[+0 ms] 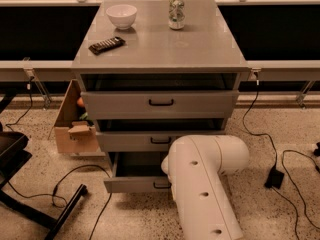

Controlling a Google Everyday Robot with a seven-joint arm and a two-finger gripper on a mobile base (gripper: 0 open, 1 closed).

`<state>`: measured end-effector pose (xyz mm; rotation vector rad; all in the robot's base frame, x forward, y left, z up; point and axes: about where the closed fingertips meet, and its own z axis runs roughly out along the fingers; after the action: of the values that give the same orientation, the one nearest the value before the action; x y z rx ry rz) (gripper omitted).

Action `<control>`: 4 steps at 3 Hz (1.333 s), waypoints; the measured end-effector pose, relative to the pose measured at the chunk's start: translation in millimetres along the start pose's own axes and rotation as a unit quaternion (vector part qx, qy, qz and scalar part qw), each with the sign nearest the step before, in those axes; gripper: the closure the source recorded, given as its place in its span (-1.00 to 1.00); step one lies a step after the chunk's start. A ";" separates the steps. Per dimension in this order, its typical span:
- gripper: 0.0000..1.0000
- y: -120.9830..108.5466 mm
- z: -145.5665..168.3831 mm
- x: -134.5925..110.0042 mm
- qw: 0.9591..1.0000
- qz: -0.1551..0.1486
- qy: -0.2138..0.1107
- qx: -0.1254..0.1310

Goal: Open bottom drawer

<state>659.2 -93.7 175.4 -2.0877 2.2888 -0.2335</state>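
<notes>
The bottom drawer (134, 183) is the lowest grey drawer of the cabinet. It stands pulled out, with its plain grey inside (137, 164) showing and its small black handle (161, 185) partly covered. My white arm (202, 184) reaches in from the lower right and ends at the drawer's right side. My gripper is hidden behind the arm's end, right by the handle. The middle drawer (150, 141) and the tall top drawer (160, 104) sit a little way out above it.
On the cabinet top (160, 44) stand a white bowl (121, 16), a can (176, 12) and a dark remote (106, 45). A cardboard box (75, 126) stands at the cabinet's left. Cables (75, 179) and a power brick (274, 176) lie on the floor. A black chair base (30, 204) is at lower left.
</notes>
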 end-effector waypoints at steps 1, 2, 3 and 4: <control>-0.51 0.7 3.8 -2.9 1.000 0.004 -0.002 -0.010; -0.04 13.8 -6.2 1.8 1.000 0.019 -0.007 -0.011; 0.42 42.2 -10.7 11.9 0.999 0.037 0.000 -0.025; 0.89 41.3 -16.9 12.3 0.999 0.037 0.000 -0.025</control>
<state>615.1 -100.9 187.5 -2.0209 2.3900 -0.1770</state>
